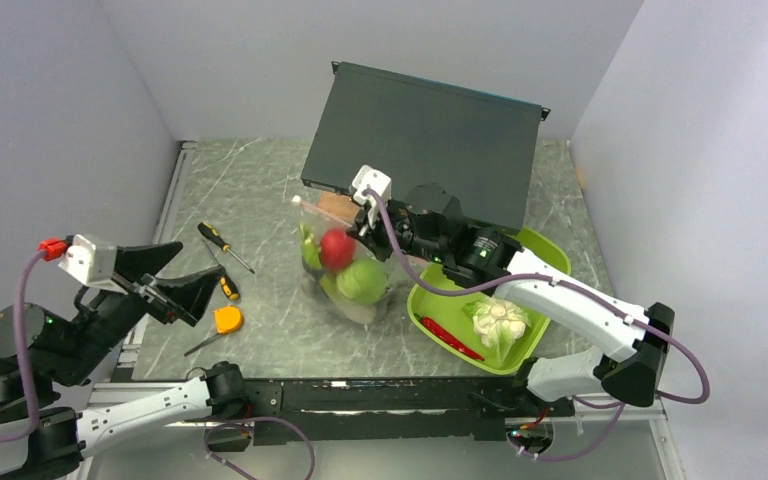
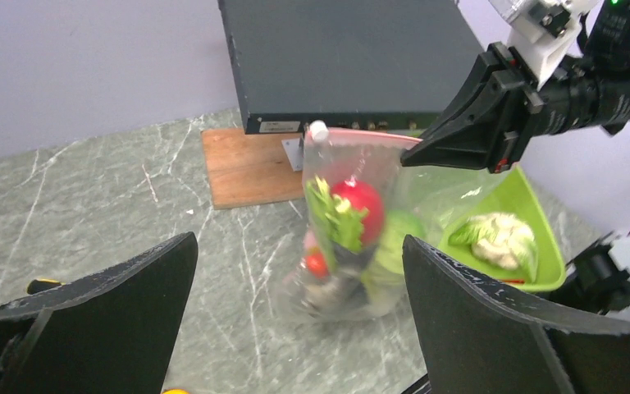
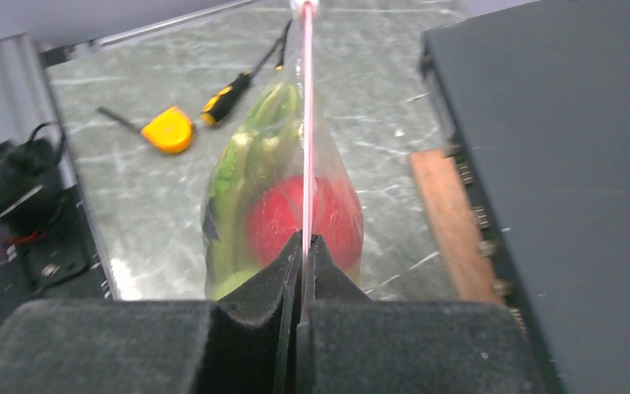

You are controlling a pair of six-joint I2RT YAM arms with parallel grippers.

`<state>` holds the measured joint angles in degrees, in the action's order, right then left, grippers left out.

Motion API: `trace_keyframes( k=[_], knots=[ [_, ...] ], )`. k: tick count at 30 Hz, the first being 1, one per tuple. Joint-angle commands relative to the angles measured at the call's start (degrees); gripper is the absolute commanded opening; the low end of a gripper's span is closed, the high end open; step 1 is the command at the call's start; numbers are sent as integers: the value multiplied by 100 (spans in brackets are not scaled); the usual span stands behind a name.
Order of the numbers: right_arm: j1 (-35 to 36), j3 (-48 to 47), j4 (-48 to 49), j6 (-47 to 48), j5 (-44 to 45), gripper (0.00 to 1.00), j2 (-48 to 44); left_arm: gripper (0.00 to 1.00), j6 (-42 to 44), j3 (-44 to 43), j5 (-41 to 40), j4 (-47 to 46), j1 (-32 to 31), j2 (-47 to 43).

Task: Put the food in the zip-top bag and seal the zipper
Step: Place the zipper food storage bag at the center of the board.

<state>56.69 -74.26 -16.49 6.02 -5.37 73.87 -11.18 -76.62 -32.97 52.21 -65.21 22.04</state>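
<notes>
The clear zip-top bag hangs upright over the table and holds a red tomato, a green cabbage, green stalks and other blurred food. My right gripper is shut on the pink zipper at the bag's right end and holds the bag up; it also shows in the top view. My left gripper is open and empty, well to the left of the bag. A white cauliflower and a red chili lie in the lime-green tray.
A black box stands at the back, with a wooden board beneath it. Yellow-handled screwdrivers and a yellow tape measure lie left of the bag. Walls enclose three sides.
</notes>
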Motion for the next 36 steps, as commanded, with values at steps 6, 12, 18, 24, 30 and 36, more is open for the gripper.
trace_keyframes(
  k=[6,12,18,24,30,36],
  knots=[
    [146,-1039,527,616,1041,0,450,100,-876,313,-215,-167,11,-224],
    [827,-904,868,209,1845,0,1016,100,-1169,269,-347,82,8,-213],
    [1738,-471,1467,-107,4040,0,1600,100,-1598,140,-524,446,8,-345],
    [1965,-252,1531,-1043,3457,2,1991,100,-1904,165,-648,612,6,-659],
    [2006,-271,1622,-1691,2503,8,2579,100,-1977,220,-628,494,7,-808],
    [2057,-166,1738,-1675,2241,15,3148,100,-2027,152,-557,637,8,-728]
  ],
)
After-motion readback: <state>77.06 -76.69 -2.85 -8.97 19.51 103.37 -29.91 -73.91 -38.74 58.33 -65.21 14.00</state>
